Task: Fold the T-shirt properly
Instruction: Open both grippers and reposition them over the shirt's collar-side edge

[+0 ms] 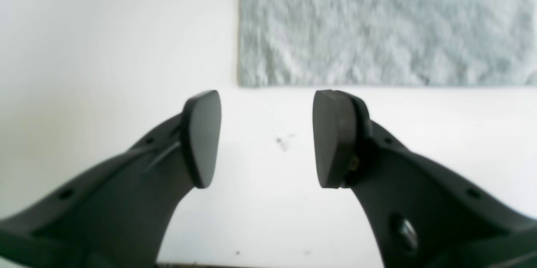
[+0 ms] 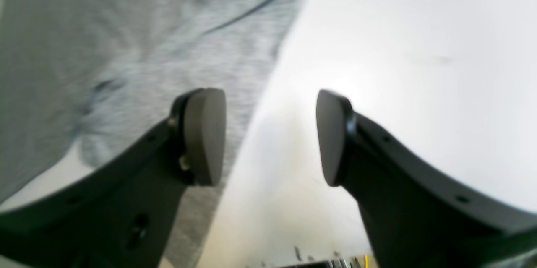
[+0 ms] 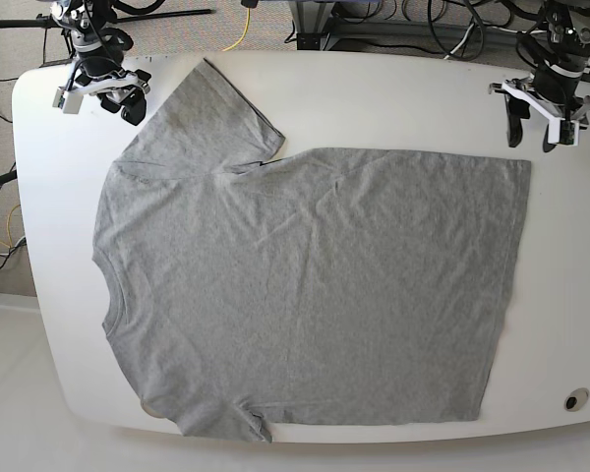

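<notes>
My left gripper [image 1: 266,138] and right gripper [image 2: 270,136], both apart and empty, should pinch the shirt [image 3: 305,285] edges just ahead, evenly.

- A white table [image 3: 393,93] with rounded corners fills most of the base view, its top smooth and brightly lit.
- Small dark specks [image 1: 282,142] mark the tabletop in the left wrist view.
- Black cables [image 3: 442,29] tangle on the floor beyond the far edge, and a yellow cable [image 3: 238,37] curls there too.
- Pale floor [image 3: 10,393] shows at the near left corner.
- A small round fitting [image 3: 571,400] sits near the table's near right corner.
</notes>
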Controlling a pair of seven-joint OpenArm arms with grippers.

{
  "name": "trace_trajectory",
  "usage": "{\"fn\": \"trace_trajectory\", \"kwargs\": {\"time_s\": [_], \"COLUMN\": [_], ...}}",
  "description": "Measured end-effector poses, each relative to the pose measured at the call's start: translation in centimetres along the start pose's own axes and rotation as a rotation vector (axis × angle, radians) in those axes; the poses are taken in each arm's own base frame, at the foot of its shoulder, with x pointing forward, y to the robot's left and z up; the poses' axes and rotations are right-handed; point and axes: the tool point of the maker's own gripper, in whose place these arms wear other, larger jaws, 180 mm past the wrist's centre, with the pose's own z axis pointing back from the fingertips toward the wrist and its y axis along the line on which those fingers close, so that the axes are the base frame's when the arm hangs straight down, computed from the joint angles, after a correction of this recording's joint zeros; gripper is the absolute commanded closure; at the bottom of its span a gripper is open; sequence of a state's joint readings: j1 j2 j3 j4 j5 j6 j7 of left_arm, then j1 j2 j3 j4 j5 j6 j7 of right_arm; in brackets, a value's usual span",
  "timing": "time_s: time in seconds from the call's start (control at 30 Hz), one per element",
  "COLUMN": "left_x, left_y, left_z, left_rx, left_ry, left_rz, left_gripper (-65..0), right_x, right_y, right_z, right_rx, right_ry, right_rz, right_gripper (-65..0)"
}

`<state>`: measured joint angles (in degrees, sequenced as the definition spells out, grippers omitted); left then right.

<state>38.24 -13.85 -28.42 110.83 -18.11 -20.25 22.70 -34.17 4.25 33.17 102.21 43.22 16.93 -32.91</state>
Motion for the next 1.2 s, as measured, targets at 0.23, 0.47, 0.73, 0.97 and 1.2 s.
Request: {"fn": "trace_trajectory", "kwargs": {"time_s": [0.23,0.47,0.73,0.97,1.2], "left_x": [0.0,0.0,-0.2,-0.1,0.0], "left_y": [-0.6,0.3,0.9,1.4,1.8], "left_z": [-0.1,-0.4,-0.3,-0.2,-0.1], "left_rx": [-0.019,0.008,0.015,0.029,0.042], "left_ry": [0.000,0.008,0.013,0.006,0.003], "left_rz": [0.006,0.015,0.033,0.055,0.082], "left_gripper": [-32.7,-32.6,-32.4,-32.7,-32.7], "right_x": [-0.6,-0.6,-0.8,-0.5,-0.3], "right_y": [0.2,0.3,0.2,0.8,1.8], "right_z": [-0.3,-0.7,-0.7,-1.1,-2.2], "right_rx": [0.019,0.055,0.057,0.076,0.109], "right_ry": [0.012,0.009,0.011,0.008,0.019], "right_rz": [0.046,0.068,0.052,0.032,-0.014], "right_gripper": [-32.5,-32.4,-33.1,-33.3,-33.4]}}
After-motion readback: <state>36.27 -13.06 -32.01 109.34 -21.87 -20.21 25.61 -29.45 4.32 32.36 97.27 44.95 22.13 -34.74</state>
